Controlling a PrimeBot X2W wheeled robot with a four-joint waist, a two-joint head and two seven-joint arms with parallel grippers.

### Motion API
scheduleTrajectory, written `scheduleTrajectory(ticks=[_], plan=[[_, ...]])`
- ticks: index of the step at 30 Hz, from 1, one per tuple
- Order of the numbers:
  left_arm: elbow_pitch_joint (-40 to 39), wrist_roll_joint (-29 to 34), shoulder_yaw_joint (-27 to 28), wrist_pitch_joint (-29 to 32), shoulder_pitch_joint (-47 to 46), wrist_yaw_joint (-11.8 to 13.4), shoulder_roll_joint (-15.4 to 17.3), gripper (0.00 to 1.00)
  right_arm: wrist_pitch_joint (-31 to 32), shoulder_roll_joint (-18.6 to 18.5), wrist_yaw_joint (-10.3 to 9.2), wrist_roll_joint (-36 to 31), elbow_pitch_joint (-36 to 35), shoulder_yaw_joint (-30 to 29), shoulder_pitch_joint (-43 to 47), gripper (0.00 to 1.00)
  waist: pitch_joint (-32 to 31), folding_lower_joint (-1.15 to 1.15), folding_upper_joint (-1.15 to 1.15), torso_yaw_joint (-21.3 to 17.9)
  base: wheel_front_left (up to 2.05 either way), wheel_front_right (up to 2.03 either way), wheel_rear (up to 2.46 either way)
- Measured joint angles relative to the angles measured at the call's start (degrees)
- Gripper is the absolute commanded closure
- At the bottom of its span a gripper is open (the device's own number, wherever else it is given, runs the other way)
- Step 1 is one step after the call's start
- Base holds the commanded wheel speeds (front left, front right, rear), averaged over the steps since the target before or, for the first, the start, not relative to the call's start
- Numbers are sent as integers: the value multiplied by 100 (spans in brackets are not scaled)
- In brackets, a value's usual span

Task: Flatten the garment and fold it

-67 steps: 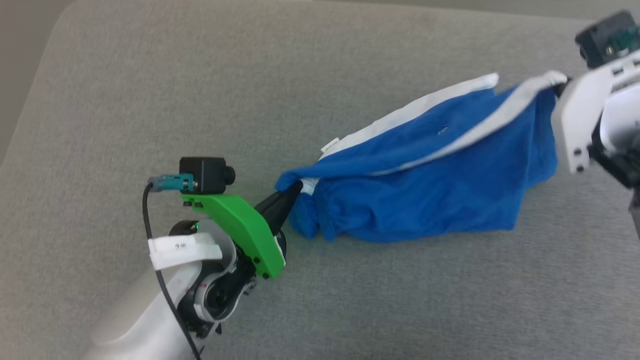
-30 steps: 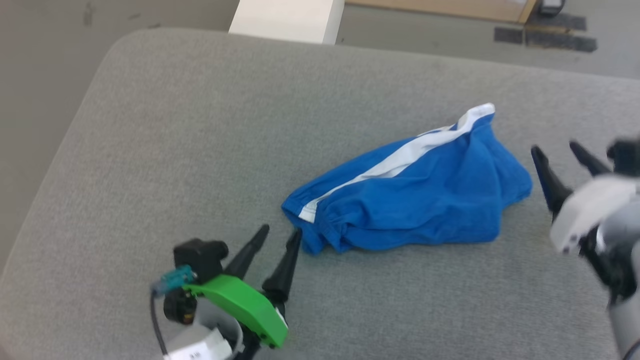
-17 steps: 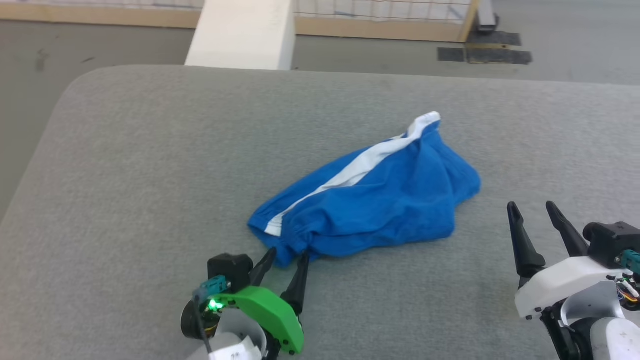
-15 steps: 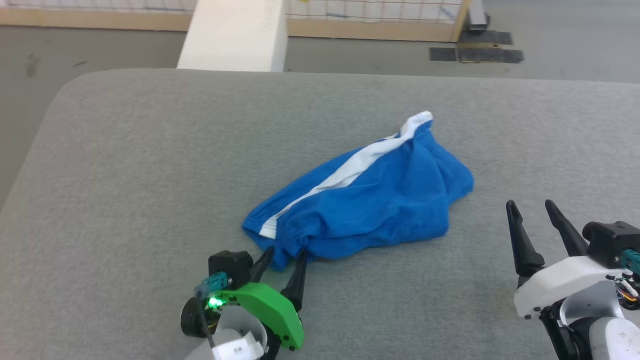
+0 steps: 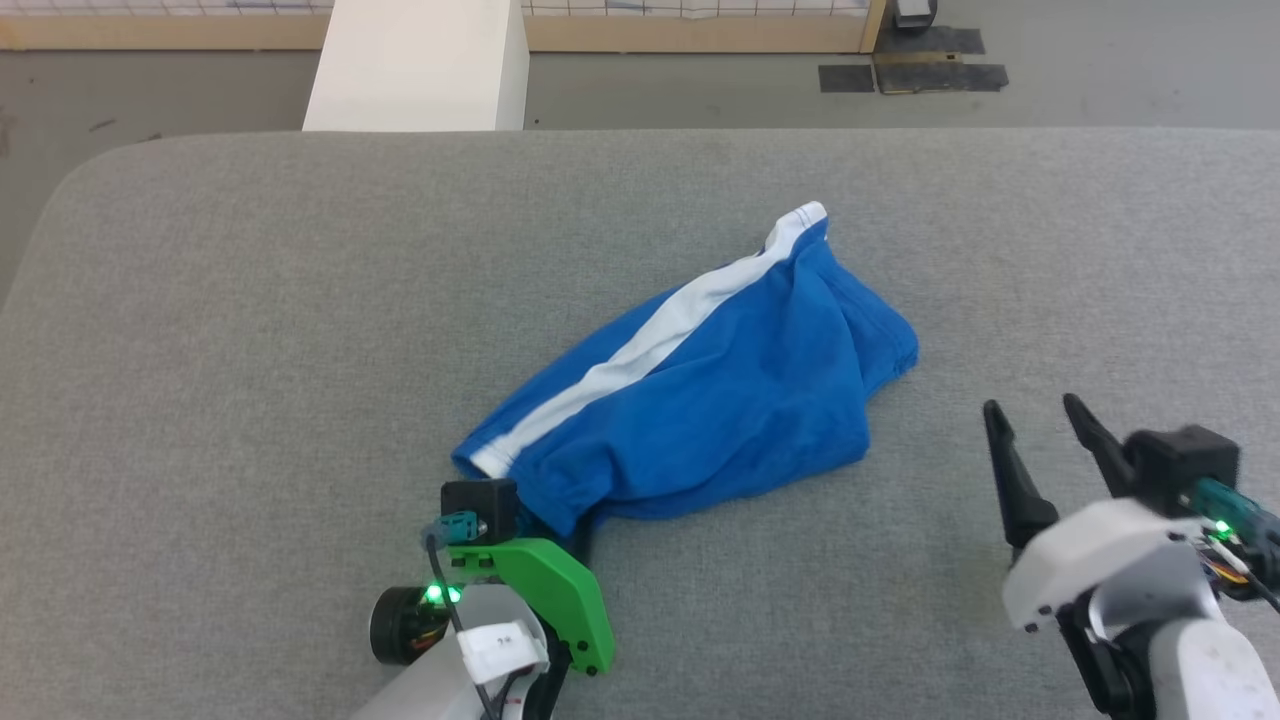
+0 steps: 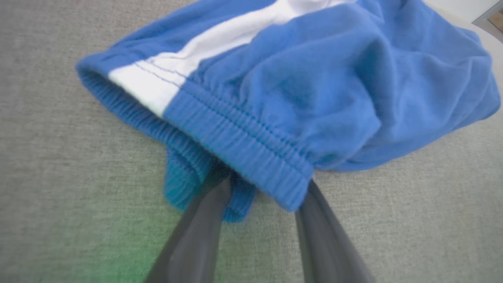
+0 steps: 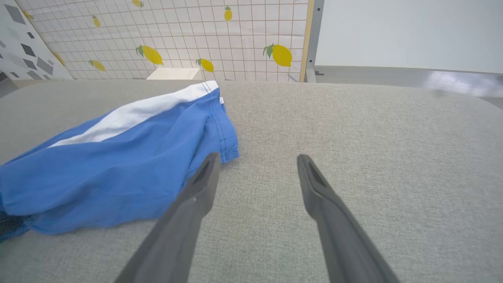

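Note:
The garment (image 5: pixel 700 400), bright blue shorts with a white side stripe, lies crumpled on the grey padded surface (image 5: pixel 250 300), waistband toward me at the lower left. My left gripper (image 5: pixel 570 530) is at that waistband corner. In the left wrist view its two fingers stand apart astride the gathered waistband (image 6: pixel 243 145), with their tips hidden under the cloth around the left gripper (image 6: pixel 267 184). My right gripper (image 5: pixel 1032 405) is open above the surface, right of the shorts and apart from them. In the right wrist view the right gripper (image 7: pixel 258 156) has nothing between its fingers, and the garment (image 7: pixel 118 165) lies to their left.
The padded surface ends in a far edge with a rounded corner at the upper left. Beyond it stand a white block (image 5: pixel 415 65) and bare floor. A wood-framed panel with a lemon print (image 7: pixel 196 39) stands behind.
The head camera has shifted. My left gripper has pushed forward onto the waistband, so its fingertips are now under the cloth and closing. The right gripper is now open beside the shorts.

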Motion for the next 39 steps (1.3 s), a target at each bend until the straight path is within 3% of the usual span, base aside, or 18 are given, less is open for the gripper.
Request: scheduleTrajectory(ticks=[5,16,28,29,30,31,39], plan=[[31,-29,-55,54,-92,-132,-18,100,341,8,0,-138,504,137,-563,0,78,0,0,67,0,0,0],[-20,24,-211,104,-341,-328,-49,100,1300,12,0,-202,2403,196,-2191,0,347,0,0,297,0,0,0],[-204,69,-246,108,-583,-412,-98,100,1728,-26,-1,-91,3676,322,-3254,0,786,0,0,516,0,0,0],[-214,69,-247,105,-590,-413,-102,100,1830,-57,-2,-65,3724,392,-3323,5,805,0,0,536,0,0,0],[-234,69,-244,93,-598,-416,-108,100,1993,-133,-3,69,3771,558,-3433,93,833,0,0,572,0,0,0],[-235,69,-246,94,-599,-416,-109,100,2017,-156,-2,115,3773,619,-3447,100,828,0,0,577,0,0,0],[-234,86,-309,63,-598,-421,-76,100,1800,-310,-1,412,3511,878,-3120,100,656,0,0,558,0,0,0]])
